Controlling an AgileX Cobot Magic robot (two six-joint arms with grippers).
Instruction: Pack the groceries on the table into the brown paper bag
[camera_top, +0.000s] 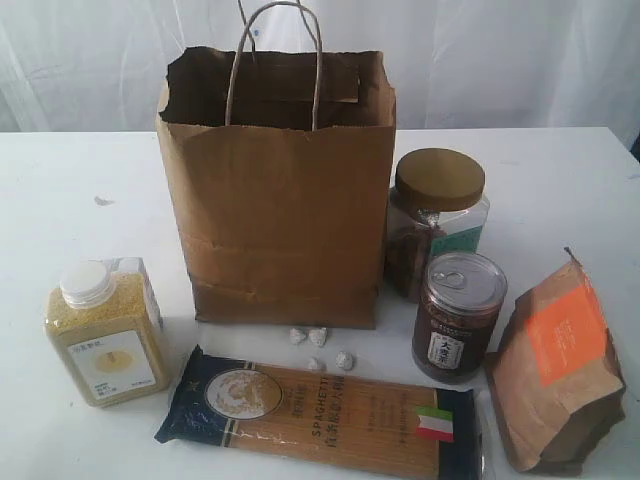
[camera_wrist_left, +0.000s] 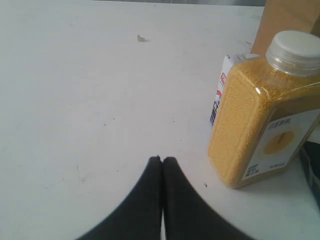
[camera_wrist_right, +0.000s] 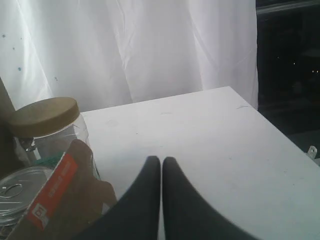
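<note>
1. Exterior view gives me the layout: the brown paper bag (camera_top: 280, 230) stands upright at mid-counter (camera_top: 80, 200), mouth open and handles up. I take that as set so items can be lowered in from above.
2. The groceries sit around it, and I see none inside. The yellow-grain bottle (camera_top: 105, 335) is upright at front left. The spaghetti packet (camera_top: 320, 410) lies flat across the front. The brown-lidded jar (camera_top: 437, 220) stands just beside the bag's right wall, with the silver-topped can (camera_top: 458, 315) in front of it. The orange-labelled pouch (camera_top: 560, 370) slumps at far right.
3. A small carton (camera_wrist_left: 220, 95) sits tucked behind the bottle, seen best from the left wrist; whether they touch I cannot tell.
4. Left claw (camera_wrist_left: 161, 160) has its tips pressed together, holding nothing, over the counter near the bottle, which looks like a likely first pick.
5. Right claw (camera_wrist_right: 161, 160) is likewise closed tight and empty, beside the pouch, can and jar.
6. I judge that packing has not started, and either claw must spread before a grasp.
7. Crumpled white bits (camera_top: 318, 345) lie between bag and packet.
</note>
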